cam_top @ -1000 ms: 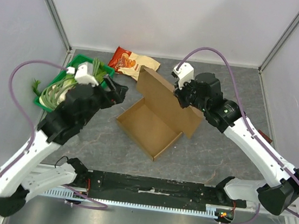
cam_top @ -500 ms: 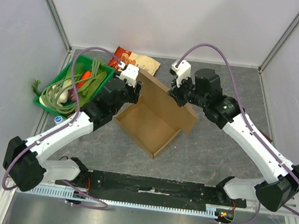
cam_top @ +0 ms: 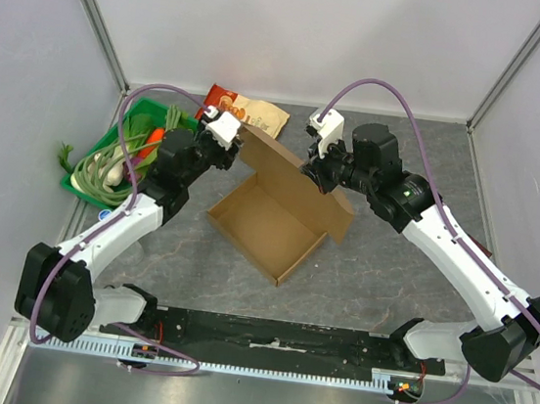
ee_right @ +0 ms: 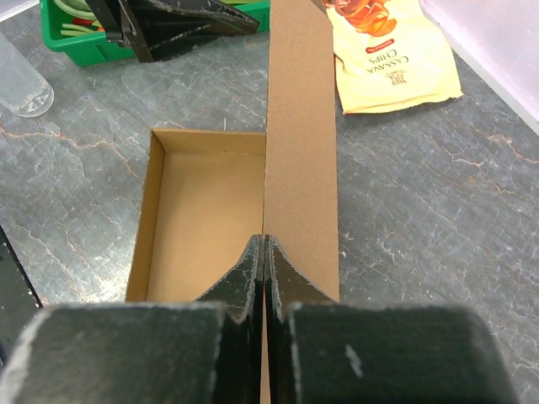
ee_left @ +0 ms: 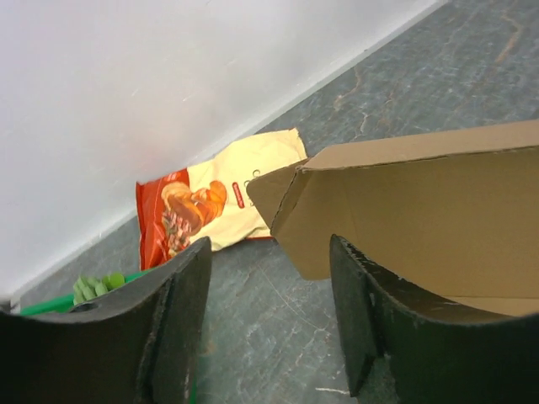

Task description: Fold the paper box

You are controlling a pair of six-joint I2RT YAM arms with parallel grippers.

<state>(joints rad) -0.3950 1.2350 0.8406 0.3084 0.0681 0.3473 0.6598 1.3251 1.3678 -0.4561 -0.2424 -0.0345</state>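
You're mid-fold: the paper box (cam_top: 269,227) sits mid-table, tray open, its lid (cam_top: 297,181) upright along the far-right side. Your right gripper (ee_right: 264,246) is pinched tight on the lid's top edge. Your left gripper (ee_left: 269,257) hangs, fingers apart, at the lid's far-left corner flap (ee_left: 274,192). Next, probably fold that flap inward before lowering the lid.
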